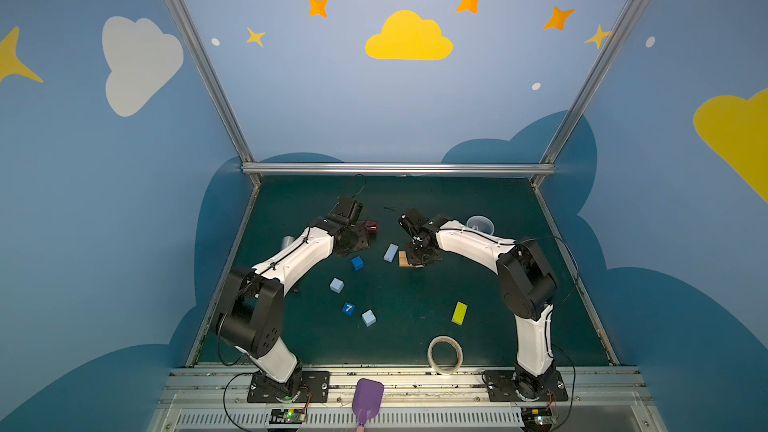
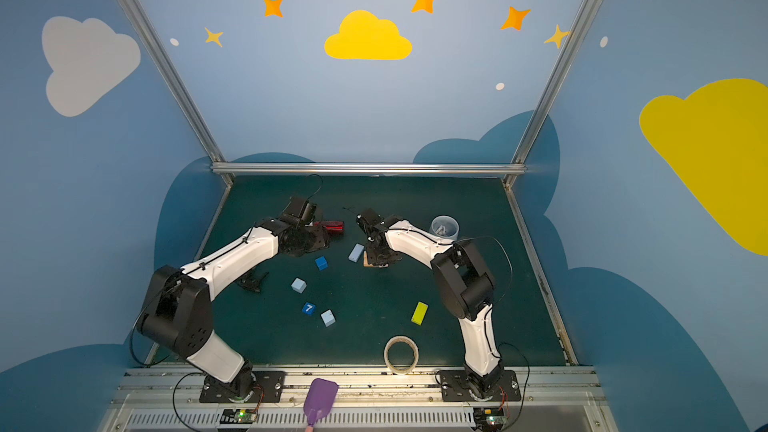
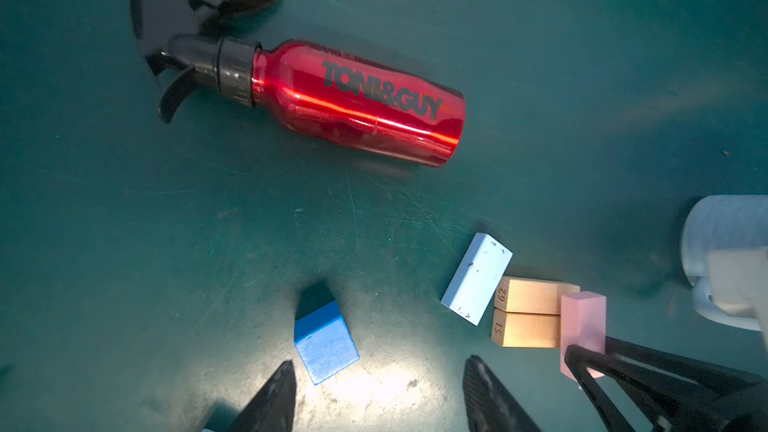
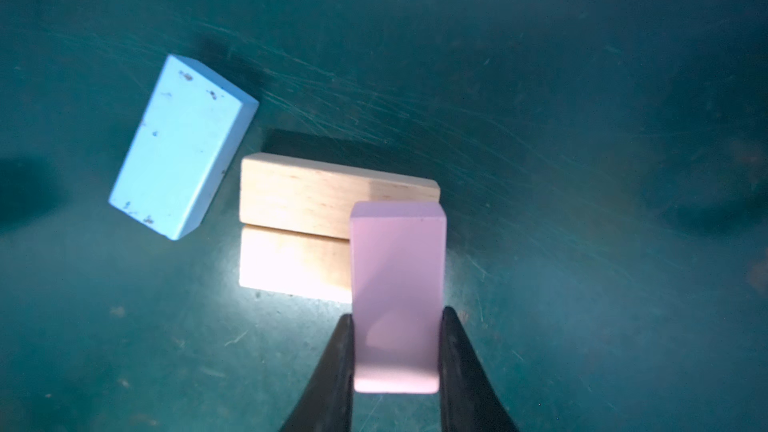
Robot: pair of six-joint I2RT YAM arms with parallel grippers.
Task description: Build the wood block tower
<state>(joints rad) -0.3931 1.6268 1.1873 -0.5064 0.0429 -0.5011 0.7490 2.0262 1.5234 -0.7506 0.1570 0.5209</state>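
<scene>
Pinching pink block (image 4: 397, 276) by near end w/ right gripper (image 4: 397, 326), fingers (image 4: 336, 367) tight on both sides. Holding it crosswise over one end of two plain wood blocks (image 4: 299, 197), lying side by side, touching. Can't tell if resting on them yet. Go down slow & straight. Line up w/ outer edges, no hanging off. Let go only once flat. Don't bump light-blue block (image 4: 178, 147) just beside. Keep left gripper (image 3: 378, 367) away: open, empty, near dark-blue cube (image 3: 326, 342). Leave red bottle (image 3: 365, 106) alone. Yellow-green block (image 1: 459, 312) well apart, for later.
</scene>
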